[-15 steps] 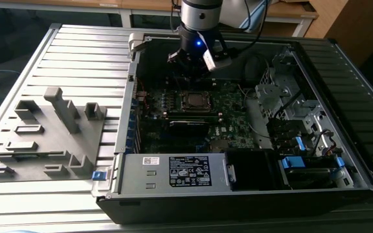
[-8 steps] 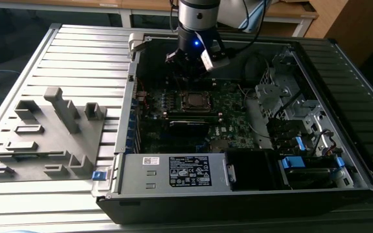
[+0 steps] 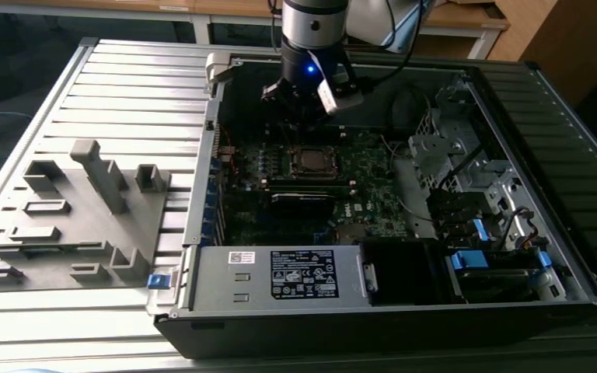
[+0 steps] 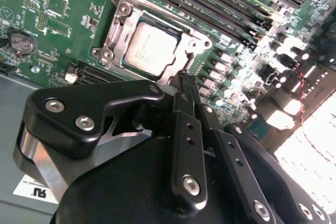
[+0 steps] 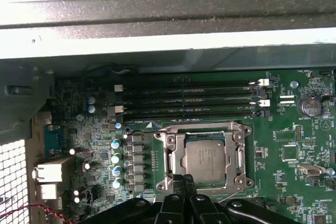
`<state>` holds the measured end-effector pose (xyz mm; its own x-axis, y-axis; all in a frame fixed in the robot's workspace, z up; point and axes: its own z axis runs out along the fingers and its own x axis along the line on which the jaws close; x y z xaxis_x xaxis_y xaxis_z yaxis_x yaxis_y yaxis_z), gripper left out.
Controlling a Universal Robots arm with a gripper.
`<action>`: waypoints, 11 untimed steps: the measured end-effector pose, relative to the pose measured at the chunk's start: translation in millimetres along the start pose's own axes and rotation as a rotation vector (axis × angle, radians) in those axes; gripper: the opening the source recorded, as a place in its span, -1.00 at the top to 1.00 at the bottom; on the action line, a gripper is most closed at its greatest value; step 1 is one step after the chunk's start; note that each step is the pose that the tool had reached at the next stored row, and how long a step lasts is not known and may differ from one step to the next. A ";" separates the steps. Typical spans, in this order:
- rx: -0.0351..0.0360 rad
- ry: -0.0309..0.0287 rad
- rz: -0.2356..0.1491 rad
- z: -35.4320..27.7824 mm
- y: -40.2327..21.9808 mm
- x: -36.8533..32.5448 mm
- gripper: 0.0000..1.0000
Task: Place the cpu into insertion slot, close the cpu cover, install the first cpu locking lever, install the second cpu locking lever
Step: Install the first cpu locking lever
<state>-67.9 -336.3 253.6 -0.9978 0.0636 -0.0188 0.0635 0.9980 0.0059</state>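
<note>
The gripper hangs low inside the open computer case, fingers pinched narrow, tip to tip, with nothing between them. In both wrist views the tips sit over one edge of the socket, close to the cpu cover, with no green board showing between.

The cpu lies flat in the socket, its dull silver top showing through the cover's window. The cover lies flat around it on all four sides. Whether either locking lever is hooked down, I cannot tell.

Outward now. On one side of the socket run the long black memory slots, near its edge. Along another side stands a row of small capacitors, just beside the frame. A coin battery sits well apart, toward the board's corner.

In the exterior view the arm comes down near the case's far wall, and that wall crowds the first wrist view too. Over the socket itself the room is open. Toward the exterior view's right stand the metal drive cages. The white-labelled power supply fills the case's near edge. A grey parts fixture rests on the slatted table, outside the case, toward the exterior view's left.
</note>
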 end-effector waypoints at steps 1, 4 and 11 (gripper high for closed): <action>0.0000 0.0000 0.000 0.0 0.0 0.0 0.79; -0.0001 0.0000 0.000 0.0 -0.1 0.8 0.79; 0.0000 0.0000 0.000 -0.1 -0.2 3.0 0.79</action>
<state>-70.9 -336.3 253.5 -0.9978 0.0637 -0.0188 0.0636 0.9980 0.0059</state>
